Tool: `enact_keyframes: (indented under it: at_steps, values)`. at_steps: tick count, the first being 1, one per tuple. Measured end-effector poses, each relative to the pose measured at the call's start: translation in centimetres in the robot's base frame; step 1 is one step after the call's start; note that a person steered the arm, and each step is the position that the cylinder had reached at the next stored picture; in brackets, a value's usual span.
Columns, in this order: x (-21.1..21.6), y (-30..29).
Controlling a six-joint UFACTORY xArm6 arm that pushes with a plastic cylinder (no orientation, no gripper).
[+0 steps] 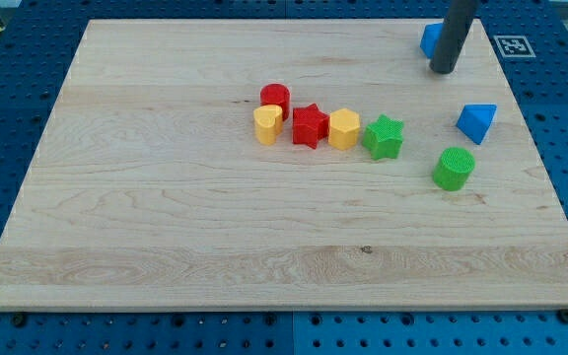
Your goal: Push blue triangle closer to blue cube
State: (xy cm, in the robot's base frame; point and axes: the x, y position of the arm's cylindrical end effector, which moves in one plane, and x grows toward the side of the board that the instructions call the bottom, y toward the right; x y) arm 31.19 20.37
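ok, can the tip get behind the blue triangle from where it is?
Probably yes. My tip sits near the view's top beside the blue cube, with bare board between it and the blue triangle. The green cylinder below the triangle may crowd the far side.

My tip (443,70) rested near the view's top right, just beside the blue cube (429,38), which the rod partly hid. Between there and the blue triangle (476,121) the board (166,227) lay bare, so that lane was open. The green cylinder (454,168) stood close below the triangle, partly blocking the approach from the view's bottom. To the left, a row barred the way: green star (384,136), yellow hexagon (344,128), red star (310,125), yellow heart (268,124) and red cylinder (275,98), packed nearly touching. The strip between triangle and right edge was narrow.
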Motion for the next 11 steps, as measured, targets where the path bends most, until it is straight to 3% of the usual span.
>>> enact_keyframes:
  at_steps: [2,3,4,6,11]
  values:
    - [8.6,-2.9]
    - [12.6,-1.4]
    - [13.9,1.5]
    - [12.1,3.8]
    - [0.9,2.7]
